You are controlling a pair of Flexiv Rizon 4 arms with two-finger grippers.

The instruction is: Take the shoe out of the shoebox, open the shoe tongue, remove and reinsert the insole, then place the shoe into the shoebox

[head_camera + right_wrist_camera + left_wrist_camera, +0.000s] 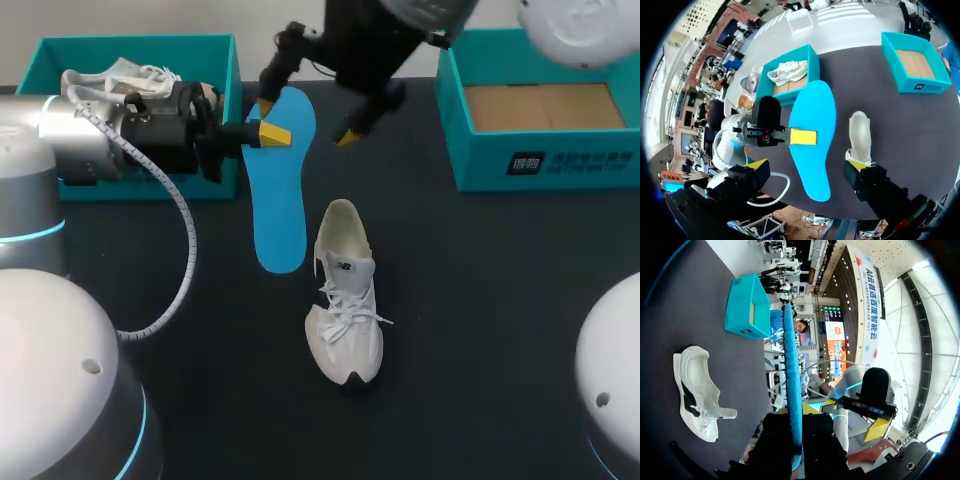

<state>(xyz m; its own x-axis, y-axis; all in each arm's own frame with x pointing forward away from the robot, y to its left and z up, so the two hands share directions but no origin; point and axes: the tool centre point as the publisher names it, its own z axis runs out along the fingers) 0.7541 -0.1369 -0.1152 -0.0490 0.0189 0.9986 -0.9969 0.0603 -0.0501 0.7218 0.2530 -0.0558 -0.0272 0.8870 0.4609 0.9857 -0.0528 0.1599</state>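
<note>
Left end effector clamped on blue insole; right end effector wide open above it. White shoe on surface beside insole, between left shoebox and right shoebox.

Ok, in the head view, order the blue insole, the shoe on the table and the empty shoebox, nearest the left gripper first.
1. The blue insole, clamped in the left gripper.
2. The shoe, mid-table.
3. The empty shoebox, far right.
</note>
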